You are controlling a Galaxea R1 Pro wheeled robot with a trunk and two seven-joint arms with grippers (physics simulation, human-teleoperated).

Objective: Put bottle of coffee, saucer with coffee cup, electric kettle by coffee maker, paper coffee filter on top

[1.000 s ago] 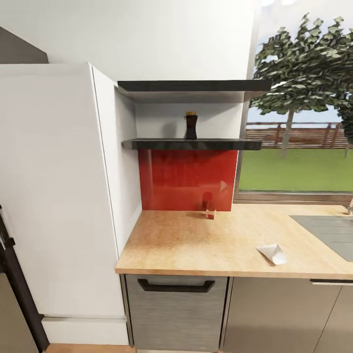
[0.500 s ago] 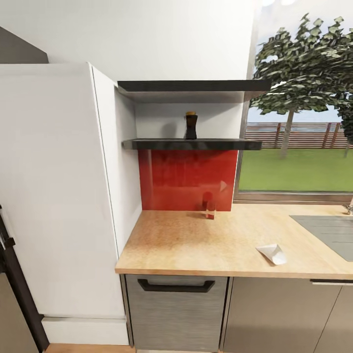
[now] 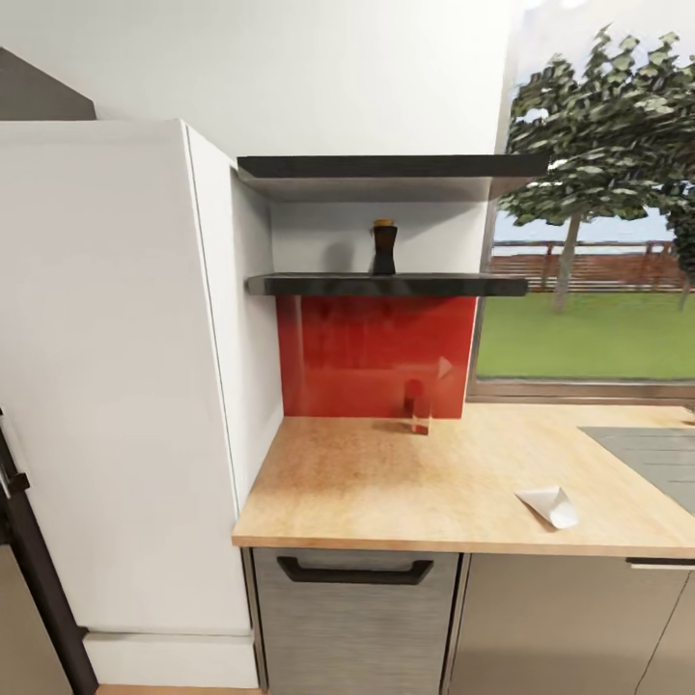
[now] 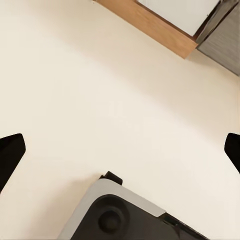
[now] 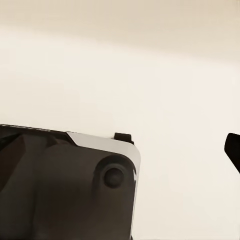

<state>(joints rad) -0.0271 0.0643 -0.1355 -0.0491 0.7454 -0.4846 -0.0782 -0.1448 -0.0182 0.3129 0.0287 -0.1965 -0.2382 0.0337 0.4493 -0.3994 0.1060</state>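
Observation:
The bottle of coffee [image 3: 383,247], dark with a gold cap, stands upright on the thin black kitchen shelf [image 3: 319,285]. Below it runs the light wood kitchen countertop [image 3: 367,487]. The white folded paper coffee filter [image 3: 548,506] lies near the countertop's front edge, to the right. In the left wrist view my left gripper [image 4: 120,150] hangs over the cream floor, its dark fingertips [image 4: 10,155] far apart, open and empty. In the right wrist view my right gripper [image 5: 122,150] shows one fingertip [image 5: 232,147] at the frame's edge, also spread open over the floor.
A thicker black shelf [image 3: 386,166] sits above the bottle. A small clear glass [image 3: 419,410] stands against the red backsplash [image 3: 372,352]. A tall white cabinet [image 3: 106,367] walls the counter's left end. A sink [image 3: 652,458] lies at the right. The robot's base [image 4: 125,215] is below both wrists.
The whole head view has shifted a little, so the camera has moved slightly. Bottle, filter and glass keep their places.

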